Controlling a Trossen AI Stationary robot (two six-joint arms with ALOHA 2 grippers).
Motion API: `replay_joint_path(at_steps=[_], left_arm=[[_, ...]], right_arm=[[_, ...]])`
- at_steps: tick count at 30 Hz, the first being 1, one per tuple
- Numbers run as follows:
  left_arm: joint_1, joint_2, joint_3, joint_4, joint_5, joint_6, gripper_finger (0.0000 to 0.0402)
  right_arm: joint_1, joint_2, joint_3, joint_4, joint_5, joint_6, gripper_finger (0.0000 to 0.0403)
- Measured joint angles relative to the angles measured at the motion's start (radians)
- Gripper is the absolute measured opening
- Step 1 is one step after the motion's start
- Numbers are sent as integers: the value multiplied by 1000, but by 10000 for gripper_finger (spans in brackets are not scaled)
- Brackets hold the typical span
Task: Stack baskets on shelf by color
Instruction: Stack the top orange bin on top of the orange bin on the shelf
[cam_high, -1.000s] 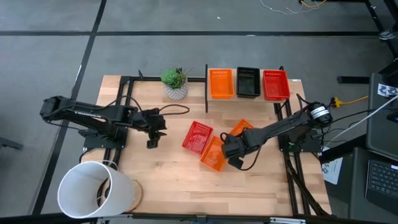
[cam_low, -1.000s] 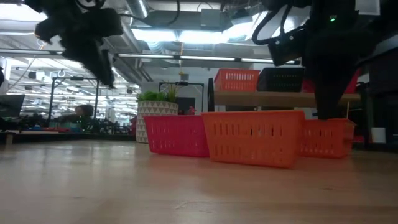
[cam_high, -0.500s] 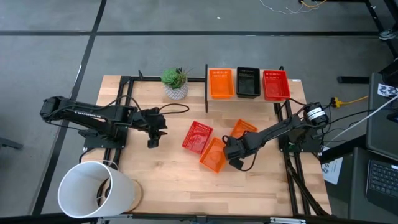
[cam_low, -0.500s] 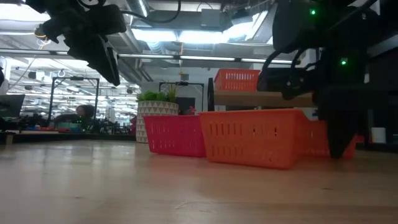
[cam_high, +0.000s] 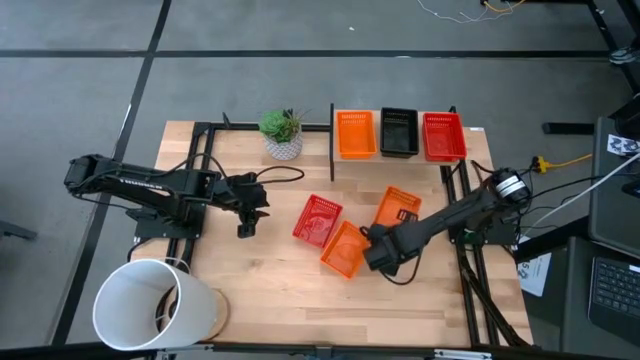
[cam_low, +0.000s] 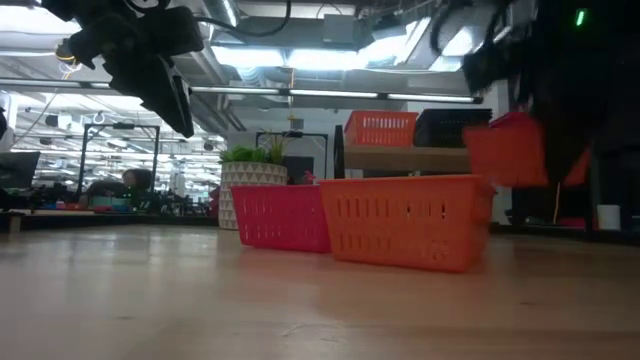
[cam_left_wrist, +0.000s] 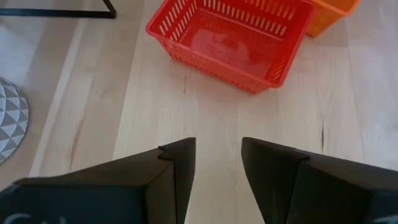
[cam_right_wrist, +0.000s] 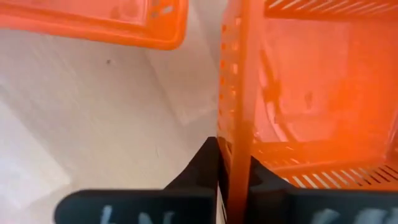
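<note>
The shelf (cam_high: 420, 157) at the far edge carries an orange (cam_high: 353, 134), a black (cam_high: 399, 132) and a red basket (cam_high: 443, 136). A red basket (cam_high: 317, 219) and an orange basket (cam_high: 343, 249) rest on their bottoms on the table. My right gripper (cam_high: 380, 250) is shut on a second orange basket (cam_high: 397, 208), which shows in the air in the low view (cam_low: 505, 150). My left gripper (cam_high: 245, 225) hovers open, left of the red basket (cam_left_wrist: 233, 40). My right gripper (cam_right_wrist: 233, 155) pinches one side wall (cam_right_wrist: 235, 121) of the orange basket at its rim, one finger (cam_right_wrist: 208, 158) outside and one finger (cam_right_wrist: 264, 177) inside. The fingers come from above, pointing down. The basket is lifted clear of the table and hangs slightly tilted.
A white patterned plant pot (cam_high: 283, 138) stands left of the shelf. A big white bucket (cam_high: 155, 305) lies at the near left corner. Black frame rails (cam_high: 195, 180) and cables run along both table sides. Bare tabletop lies along the near edge.
My right gripper has shifted a little and shut on the orange basket. That basket stood on the table behind the other orange one and now hangs lifted clear.
</note>
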Motion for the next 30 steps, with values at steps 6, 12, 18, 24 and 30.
replay_joint_path(at_steps=[6, 12, 18, 24, 30], left_arm=[[0, 0, 0, 0, -9, 7, 123], [-3, 0, 0, 0, -88, 29, 123], [-3, 0, 0, 0, -88, 62, 123], [-3, -1, -2, -92, -22, 61, 123], [-3, -86, -135, -83, 14, -68, 125]], right_arm=[[66, -1, 181, -107, 167, -42, 1], [46, -1, 358, -191, 495, -211, 0], [-112, -2, 532, -211, 649, -498, 0], [-359, -2, 666, -136, 592, -787, 0], [-561, -2, 703, -68, 309, -1059, 0]])
